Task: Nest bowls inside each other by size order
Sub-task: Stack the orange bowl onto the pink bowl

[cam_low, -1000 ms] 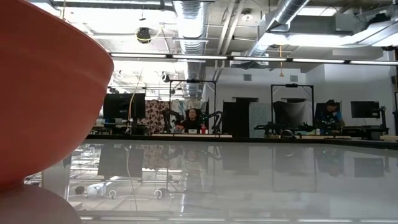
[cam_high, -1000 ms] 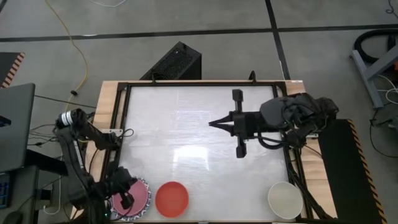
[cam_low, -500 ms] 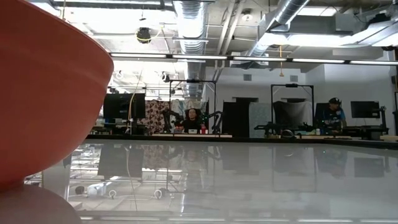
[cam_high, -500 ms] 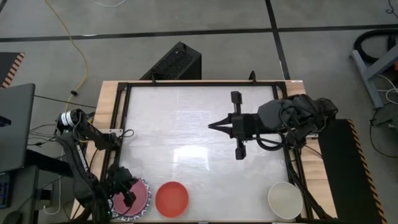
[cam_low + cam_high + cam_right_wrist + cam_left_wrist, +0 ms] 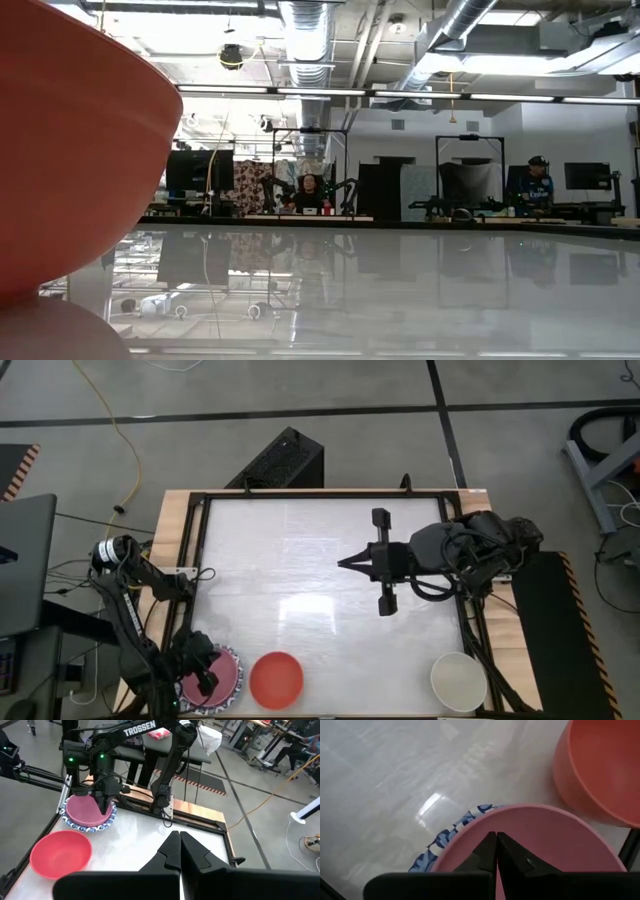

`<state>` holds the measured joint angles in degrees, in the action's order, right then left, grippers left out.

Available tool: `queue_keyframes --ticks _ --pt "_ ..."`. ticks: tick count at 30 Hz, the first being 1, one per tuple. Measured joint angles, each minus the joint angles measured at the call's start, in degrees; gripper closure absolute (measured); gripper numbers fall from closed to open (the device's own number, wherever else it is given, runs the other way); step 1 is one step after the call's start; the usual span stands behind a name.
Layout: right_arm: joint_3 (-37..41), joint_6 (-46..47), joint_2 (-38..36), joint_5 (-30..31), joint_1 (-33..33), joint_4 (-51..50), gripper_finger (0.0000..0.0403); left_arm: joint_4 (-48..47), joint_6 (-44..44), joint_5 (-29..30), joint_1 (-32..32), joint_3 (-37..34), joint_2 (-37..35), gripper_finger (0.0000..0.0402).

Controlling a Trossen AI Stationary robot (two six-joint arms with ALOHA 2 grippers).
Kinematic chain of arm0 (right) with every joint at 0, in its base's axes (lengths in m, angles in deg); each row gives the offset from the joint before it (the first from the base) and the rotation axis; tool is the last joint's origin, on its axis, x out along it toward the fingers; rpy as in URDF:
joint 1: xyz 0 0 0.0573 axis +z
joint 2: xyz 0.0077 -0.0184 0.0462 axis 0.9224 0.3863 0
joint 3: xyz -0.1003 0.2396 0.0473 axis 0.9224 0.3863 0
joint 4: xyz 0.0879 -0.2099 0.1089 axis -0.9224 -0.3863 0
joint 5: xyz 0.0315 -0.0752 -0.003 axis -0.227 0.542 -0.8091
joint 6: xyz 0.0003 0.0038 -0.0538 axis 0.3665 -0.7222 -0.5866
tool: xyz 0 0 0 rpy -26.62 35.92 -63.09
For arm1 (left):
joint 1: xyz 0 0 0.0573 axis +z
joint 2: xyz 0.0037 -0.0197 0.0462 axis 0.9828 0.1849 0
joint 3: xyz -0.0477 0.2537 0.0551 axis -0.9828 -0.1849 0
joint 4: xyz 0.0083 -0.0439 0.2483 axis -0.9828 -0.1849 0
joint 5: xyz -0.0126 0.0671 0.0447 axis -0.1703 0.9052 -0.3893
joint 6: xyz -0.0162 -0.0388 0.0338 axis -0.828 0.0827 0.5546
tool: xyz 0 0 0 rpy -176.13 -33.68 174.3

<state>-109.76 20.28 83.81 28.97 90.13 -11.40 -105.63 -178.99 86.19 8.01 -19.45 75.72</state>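
A small pink bowl [image 5: 224, 678] sits inside a blue-and-white patterned bowl [image 5: 439, 843] at the table's near left corner; how many patterned bowls are stacked under it does not show. A red bowl [image 5: 276, 680] stands on the table just right of the stack. A cream-white bowl [image 5: 458, 680] stands at the near right. My left gripper [image 5: 496, 839] is shut, pointing down into the pink bowl [image 5: 82, 810]. My right gripper [image 5: 343, 562] is shut and empty, above the middle of the table. My left gripper's shut fingers [image 5: 104, 809] point down into the pink bowl's hollow [image 5: 545, 845] from above. I cannot tell whether they touch the bowl. The bowl rests in the patterned bowl.
A black frame [image 5: 300, 493] borders the white table top. The red bowl [image 5: 70, 150] stands close in front of the low camera and fills that view's left side. People sit at benches in the room beyond the table. The far half of the table shows bare white.
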Motion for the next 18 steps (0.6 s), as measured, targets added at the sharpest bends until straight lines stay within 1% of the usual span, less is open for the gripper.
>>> queue_keyframes --ticks 3,7,10,13,15,18 --pt "0.3 1.4 0.0 -0.2 0.0 -0.6 0.0389 -0.4 -0.1 1.0 0.0 1.4 0.0 0.0401" --pt "3.8 3.7 -0.1 -0.3 -0.9 -0.4 0.0378 -2.5 0.5 3.7 0.0 5.2 0.0 0.0401" --pt "8.7 6.3 0.0 -0.4 -2.0 2.7 0.0367 -6.0 1.5 5.7 0.0 9.1 0.0 0.0401" --pt "14.6 9.2 0.0 -1.0 -3.6 6.9 0.0357 -11.5 3.1 6.7 0.0 13.7 0.0 0.0401" --pt "18.4 10.2 0.0 -3.4 -4.7 9.6 0.0349 -15.8 3.9 6.7 0.2 16.4 0.0 0.0401" --pt "24.4 11.4 0.0 -7.7 -6.1 16.4 0.0336 -22.0 3.9 7.2 0.2 19.9 0.0 0.0401"
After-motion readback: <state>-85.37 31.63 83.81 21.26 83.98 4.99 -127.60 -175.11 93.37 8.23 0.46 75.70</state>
